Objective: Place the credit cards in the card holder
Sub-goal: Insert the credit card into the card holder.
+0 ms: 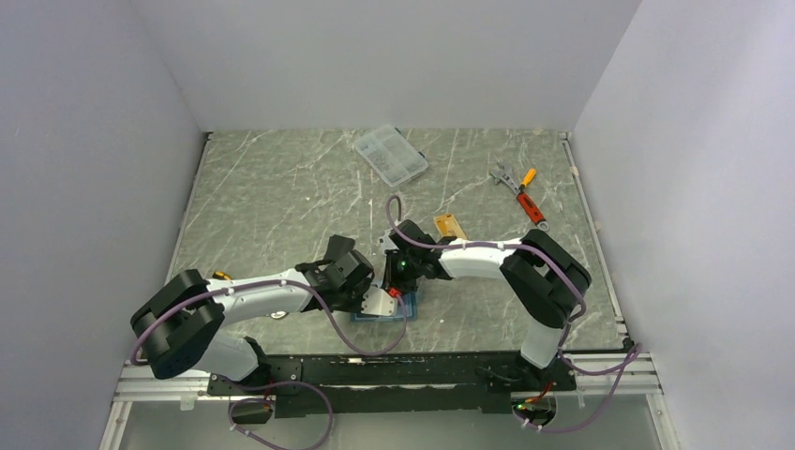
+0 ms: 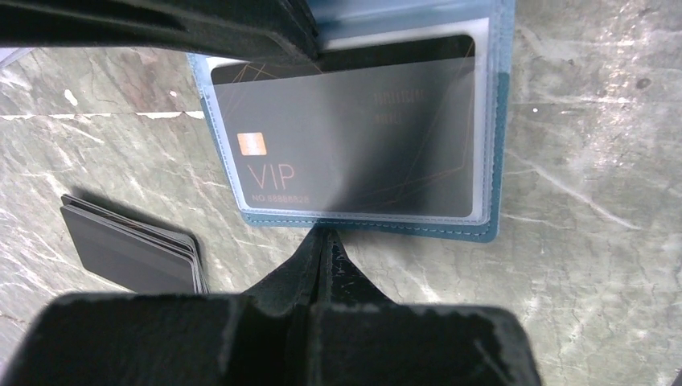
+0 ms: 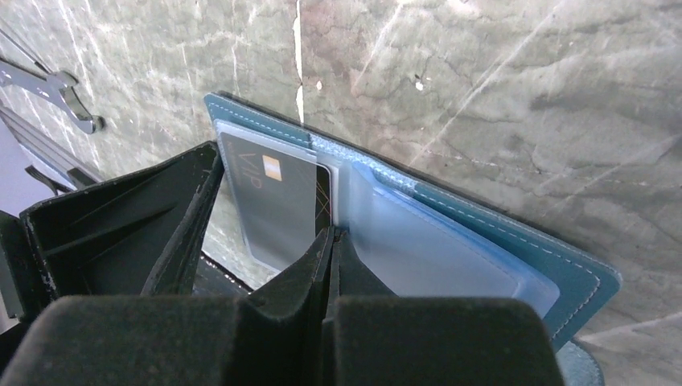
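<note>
One card [image 2: 346, 137] is sleeved; my left gripper [image 2: 326, 235] and right gripper [image 3: 332, 235], both shut and empty, may shove the holder [image 2: 492, 161] askew.

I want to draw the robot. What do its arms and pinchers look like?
The left arm and right arm have white tubes between chunky black joints, with purple cables looping along. The left gripper and right gripper each have two black wedge fingers.

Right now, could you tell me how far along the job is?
Done: one VIP card sits in a clear sleeve of the open card holder. In hand: nothing; left fingers and right fingers are shut, empty, at the holder. Left: a stack of dark cards and an orange-gold card on the table.
</note>
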